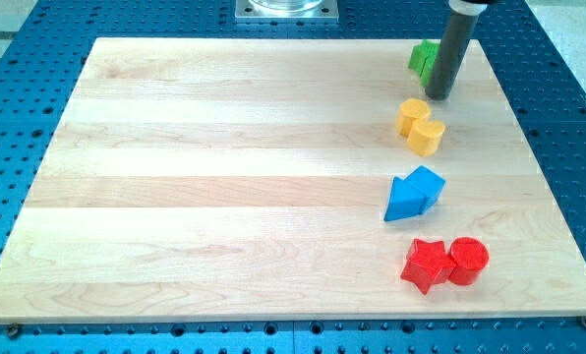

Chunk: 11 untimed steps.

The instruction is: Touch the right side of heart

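A yellow heart-shaped block (420, 126) lies at the view's upper right of the wooden board (224, 177). My tip (439, 95) stands just above and a little right of the heart, close to it but apart. A green block (422, 60) sits right behind the rod, partly hidden by it; its shape is unclear. A blue block (414, 194) with angular faces lies below the heart. A red star (426, 264) and a red cylinder (467, 261) sit side by side, touching, at the lower right.
The board rests on a blue perforated table (558, 59). A metal base plate (286, 9) shows at the view's top edge.
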Motion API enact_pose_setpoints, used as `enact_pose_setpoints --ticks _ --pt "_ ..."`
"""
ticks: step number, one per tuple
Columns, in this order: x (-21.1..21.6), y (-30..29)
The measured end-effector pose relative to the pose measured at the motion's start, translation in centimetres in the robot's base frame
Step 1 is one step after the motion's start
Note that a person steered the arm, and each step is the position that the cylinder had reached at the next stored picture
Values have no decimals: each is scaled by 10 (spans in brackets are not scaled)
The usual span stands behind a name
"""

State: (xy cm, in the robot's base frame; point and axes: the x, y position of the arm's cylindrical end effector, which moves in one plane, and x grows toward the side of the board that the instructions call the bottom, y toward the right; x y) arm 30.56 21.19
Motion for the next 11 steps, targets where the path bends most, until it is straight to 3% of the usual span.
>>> enact_pose_setpoints --ticks 2,4,7,11 --pt "-14 15" --pt "-1 25" --pt "141 20" --pt "140 -24"
